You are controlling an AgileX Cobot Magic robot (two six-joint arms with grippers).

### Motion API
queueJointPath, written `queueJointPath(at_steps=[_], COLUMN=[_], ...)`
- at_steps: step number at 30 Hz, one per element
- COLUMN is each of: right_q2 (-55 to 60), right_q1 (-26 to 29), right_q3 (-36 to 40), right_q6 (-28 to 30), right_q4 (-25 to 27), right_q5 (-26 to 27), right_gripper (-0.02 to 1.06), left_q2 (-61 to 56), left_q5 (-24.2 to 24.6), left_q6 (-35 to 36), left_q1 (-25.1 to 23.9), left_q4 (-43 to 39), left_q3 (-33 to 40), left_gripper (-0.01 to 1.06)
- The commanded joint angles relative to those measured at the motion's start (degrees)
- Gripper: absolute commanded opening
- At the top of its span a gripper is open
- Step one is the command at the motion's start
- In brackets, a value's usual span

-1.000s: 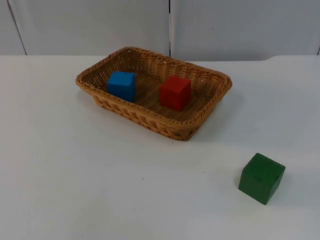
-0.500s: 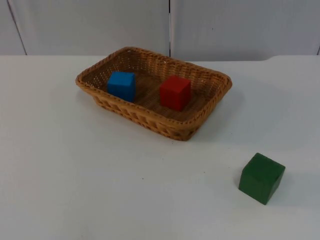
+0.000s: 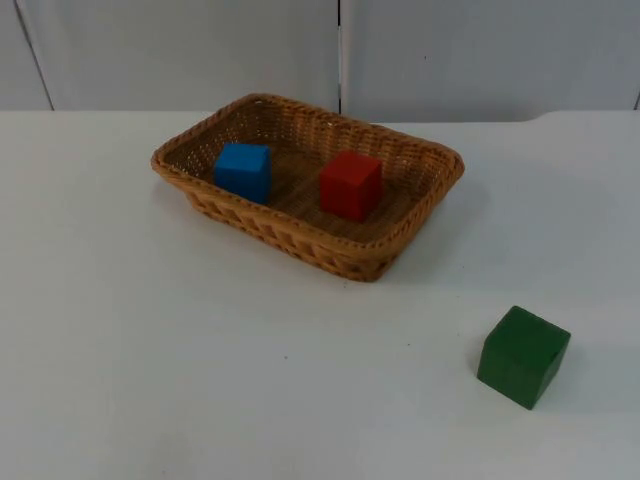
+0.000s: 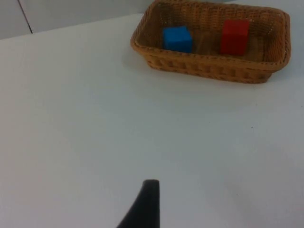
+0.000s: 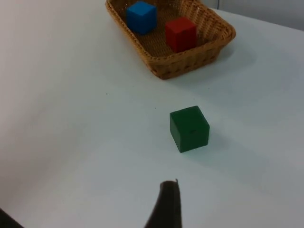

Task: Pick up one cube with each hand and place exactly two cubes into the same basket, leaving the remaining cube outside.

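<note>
Nothing shifted against the earlier top views: wicker basket point(image 3: 400, 225) holding blue cube point(image 3: 243, 171) and red cube point(image 3: 350, 184) side by side, apart. Green cube point(image 3: 523, 356) well outside basket, on white table point(image 3: 150, 350). Left gripper point(image 4: 145, 209) and right gripper point(image 5: 166, 206) waiting clear of basket, right fingers part open, left finger state impossible to tell; main risk judged as nudging green cube.

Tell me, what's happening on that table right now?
Both hands back, clear of the basket. Blue cube and red cube inside it. Green cube outside on the table. Nothing blocking.
</note>
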State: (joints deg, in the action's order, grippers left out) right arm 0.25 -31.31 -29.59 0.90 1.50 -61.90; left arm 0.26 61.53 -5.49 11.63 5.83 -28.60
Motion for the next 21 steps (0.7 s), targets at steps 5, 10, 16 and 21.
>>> queueJointPath(at_steps=[5,10,16,21], right_q2=[-0.25,-0.25,-0.25,-0.25], right_q1=[0.14,0.14,0.14,0.14], right_q3=[0.19,0.19,0.19,0.19], right_q6=[0.23,0.37,0.37,0.37], right_q4=[-0.28,-0.30,-1.01,-1.13], right_q5=[0.00,0.00,0.00,0.00], right_gripper=[0.69,0.69,0.75,0.83], left_q2=[-0.26,-0.26,-0.26,-0.26], left_q5=[0.06,0.06,0.06,0.06], left_q6=[-0.03,-0.03,-0.03,0.47], left_q1=[0.30,0.30,0.30,0.30], left_q4=[-0.24,-0.24,-0.24,-0.53], left_q3=[0.28,0.28,0.28,0.28], left_gripper=[0.88,0.88,0.88,0.92])
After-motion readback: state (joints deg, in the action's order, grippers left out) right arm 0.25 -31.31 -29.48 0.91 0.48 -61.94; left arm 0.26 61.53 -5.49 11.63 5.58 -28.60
